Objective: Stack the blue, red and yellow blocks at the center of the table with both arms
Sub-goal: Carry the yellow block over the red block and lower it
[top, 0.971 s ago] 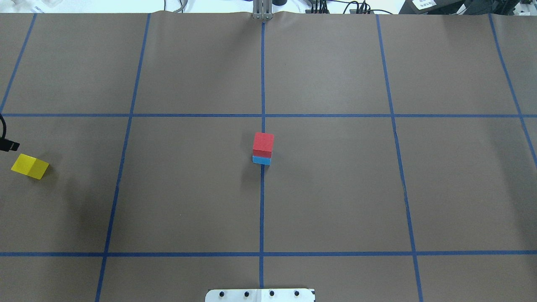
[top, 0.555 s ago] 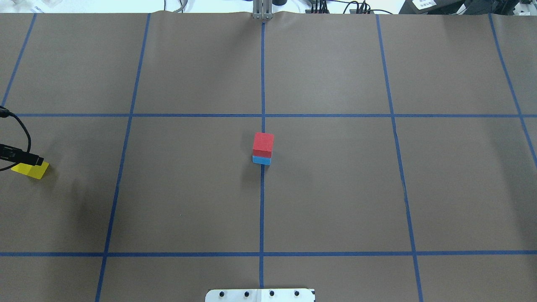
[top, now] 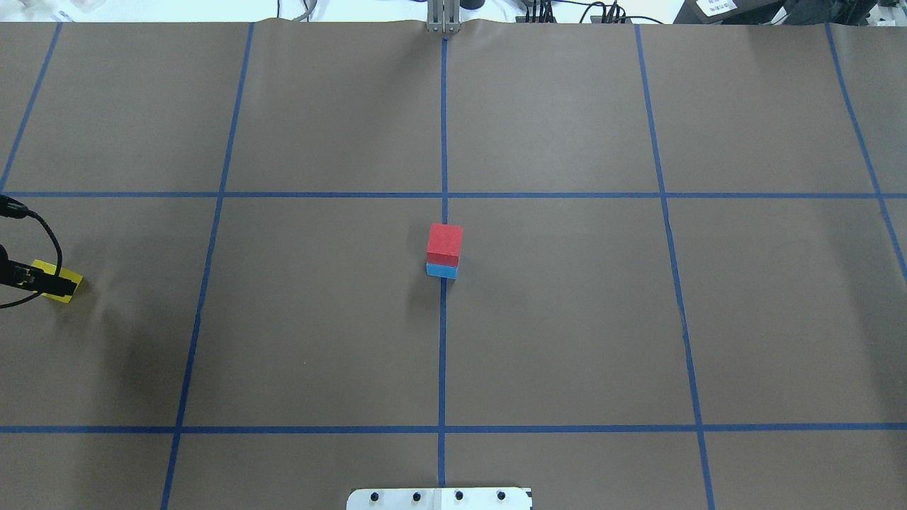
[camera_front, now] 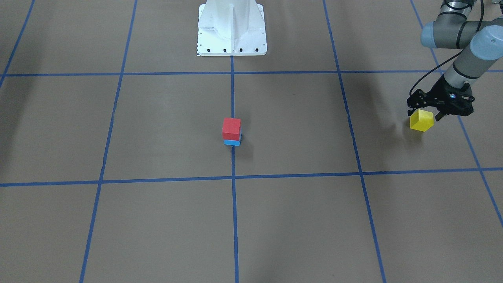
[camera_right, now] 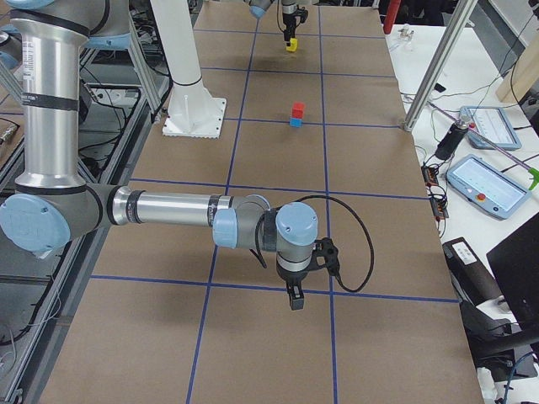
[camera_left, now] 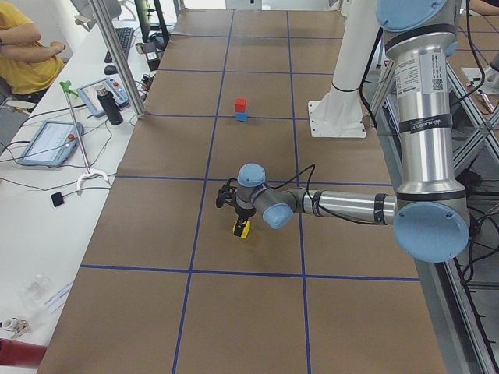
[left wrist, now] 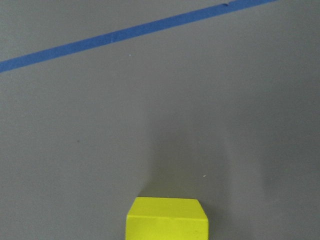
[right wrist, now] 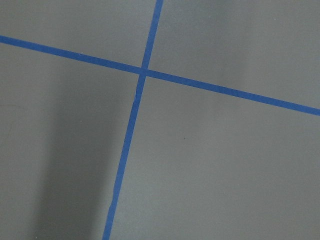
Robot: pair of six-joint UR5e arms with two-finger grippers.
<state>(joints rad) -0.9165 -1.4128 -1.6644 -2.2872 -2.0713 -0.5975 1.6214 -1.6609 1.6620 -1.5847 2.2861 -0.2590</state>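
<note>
A red block [top: 445,243] sits on a blue block [top: 441,270] at the table's centre; the stack also shows in the front-facing view [camera_front: 231,129]. A yellow block [camera_front: 421,121] lies on the table far out on my left side, half covered by the gripper in the overhead view [top: 62,287]. My left gripper [camera_front: 424,113] is open and hangs right over it, fingers at either side of its top. The left wrist view shows the yellow block [left wrist: 167,218] at the bottom edge. My right gripper [camera_right: 293,299] shows only in the exterior right view, high over bare table; I cannot tell its state.
Brown paper with blue tape grid lines [top: 443,354] covers the table. The white robot base [camera_front: 232,27] stands at the robot's edge. Tablets and cables [camera_right: 480,181] lie on the bench beyond the far edge.
My left gripper has come in from the left edge and moved over the yellow block, now covering most of it in the overhead view. The red-on-blue stack has not moved.
</note>
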